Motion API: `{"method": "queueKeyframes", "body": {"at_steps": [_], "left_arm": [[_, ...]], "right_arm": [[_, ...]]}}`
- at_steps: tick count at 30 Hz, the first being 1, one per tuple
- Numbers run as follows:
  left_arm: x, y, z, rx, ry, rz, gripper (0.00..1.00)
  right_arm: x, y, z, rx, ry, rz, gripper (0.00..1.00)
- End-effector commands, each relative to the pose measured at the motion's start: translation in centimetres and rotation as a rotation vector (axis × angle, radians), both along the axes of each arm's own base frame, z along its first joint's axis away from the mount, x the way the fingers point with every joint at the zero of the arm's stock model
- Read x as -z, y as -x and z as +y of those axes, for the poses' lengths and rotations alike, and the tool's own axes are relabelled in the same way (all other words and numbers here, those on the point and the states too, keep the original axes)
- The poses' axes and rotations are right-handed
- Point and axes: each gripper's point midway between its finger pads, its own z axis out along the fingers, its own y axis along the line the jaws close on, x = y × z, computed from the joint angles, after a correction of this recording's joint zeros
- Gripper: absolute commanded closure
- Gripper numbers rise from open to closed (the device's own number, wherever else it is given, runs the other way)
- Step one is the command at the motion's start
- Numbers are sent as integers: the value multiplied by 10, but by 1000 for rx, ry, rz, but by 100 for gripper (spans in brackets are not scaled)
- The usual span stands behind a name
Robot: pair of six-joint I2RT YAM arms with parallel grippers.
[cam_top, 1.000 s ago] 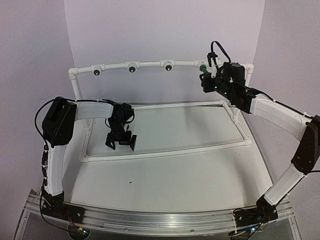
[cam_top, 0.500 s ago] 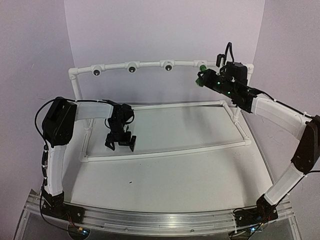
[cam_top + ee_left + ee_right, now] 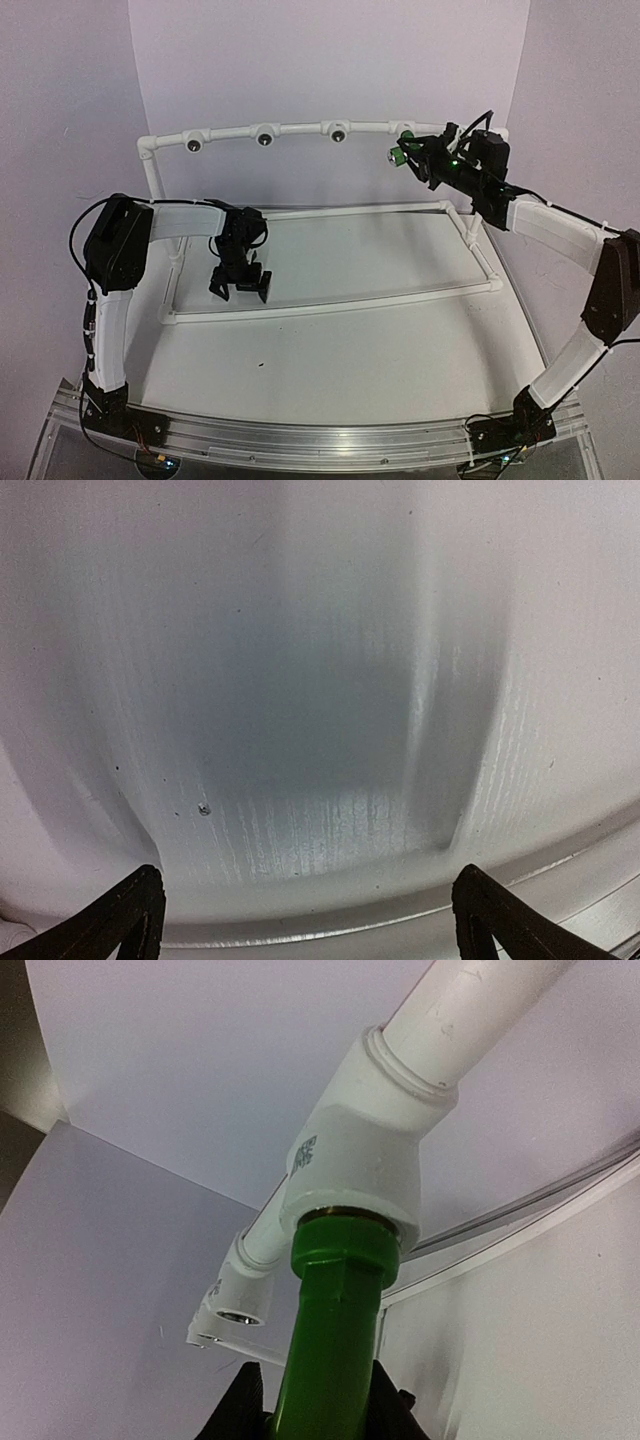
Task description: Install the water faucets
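The green faucet (image 3: 335, 1340), clamped in the right claw (image 3: 320, 1415), meets the mouth of the white tee fitting (image 3: 360, 1175) directly ahead of the fingers, so the twist should run square to that socket to avoid cross-threading.

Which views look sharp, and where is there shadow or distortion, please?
Left wrist: a broad grey shadow on the table, soft focus. Right wrist: green faucet and white tee fitting crisp. Top external: even light, the near rail bowed by lens distortion.
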Motion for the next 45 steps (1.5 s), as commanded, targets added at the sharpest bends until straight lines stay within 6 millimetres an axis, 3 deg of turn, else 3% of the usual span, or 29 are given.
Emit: {"method": "queueKeyframes", "body": {"at_steps": [1, 10, 12, 14, 16, 18, 21, 26, 28, 34, 37, 42, 45], "left_arm": [[-20, -4, 3, 1, 1, -32, 0], [-21, -4, 3, 0, -7, -27, 0], [-23, -4, 3, 0, -7, -28, 0], [-23, -4, 3, -1, -8, -28, 0], [-23, -5, 3, -2, -7, -27, 0], [-23, -5, 2, -2, -6, -28, 0], [-23, -7, 1, -5, -2, -32, 0], [-22, -7, -1, -9, 6, -32, 0], [-22, -7, -1, -10, 8, -33, 0], [-21, -5, 0, -13, 11, -36, 0], [-22, -5, -1, -9, 18, -40, 0], [-22, -7, -4, -2, 29, -45, 0], [-22, -8, -5, 0, 35, -46, 0]], "right_arm": [[-12, 13, 13, -141, -157, 57, 83], [-15, 14, 2, -154, -281, 166, 82], [-19, 15, -2, -151, -302, 177, 70], [-23, 18, -2, -157, -300, 165, 42], [-22, 21, -2, -165, -274, 145, 21], [-14, 24, -2, -170, -237, 130, 10], [-4, 32, -2, -179, -165, 87, 2], [17, 48, -16, -168, -52, 25, 2], [16, 58, -24, -162, -7, -22, 2], [35, 75, -46, -125, 479, -131, 2], [31, 85, -60, -149, 797, -258, 2], [-14, 91, -87, -76, 1198, -495, 2], [-34, 88, -92, -44, 1384, -575, 2]]}}
